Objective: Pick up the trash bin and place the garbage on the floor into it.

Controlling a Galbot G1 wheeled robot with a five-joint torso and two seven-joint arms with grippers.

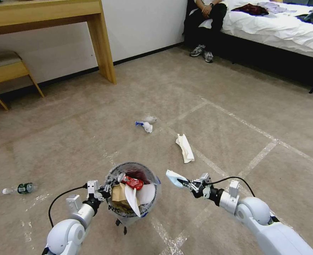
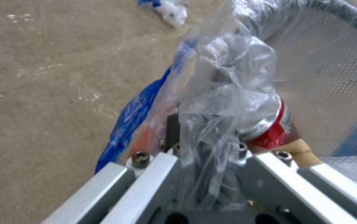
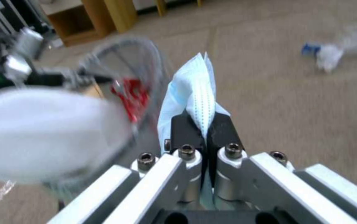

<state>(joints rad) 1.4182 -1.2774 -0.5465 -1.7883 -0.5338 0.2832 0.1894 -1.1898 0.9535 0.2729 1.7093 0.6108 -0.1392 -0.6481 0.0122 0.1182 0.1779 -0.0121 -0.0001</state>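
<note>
The trash bin (image 1: 147, 209), lined with a clear bag, is low in the head view between my arms. It holds a red can (image 1: 133, 182), brown paper and a white slipper. My left gripper (image 1: 107, 190) is shut on the bin's left rim; in the left wrist view its fingers are wrapped in crinkled plastic (image 2: 224, 93) beside the red can (image 2: 274, 132). My right gripper (image 1: 184, 183) is shut on a light blue face mask (image 1: 173, 177) just right of the bin, and the mask (image 3: 197, 90) sticks out of the shut gripper (image 3: 203, 127). On the floor (image 1: 74, 141) lie a white slipper (image 1: 185, 148), a white-and-blue wrapper (image 1: 145, 125) and a small bottle (image 1: 20, 188).
A wooden desk leg (image 1: 105, 49) and a stool (image 1: 4, 69) stand at the far left wall. A bed (image 1: 280, 32) with a seated person (image 1: 207, 21) fills the far right. White tape lines (image 1: 255, 161) cross the carpet.
</note>
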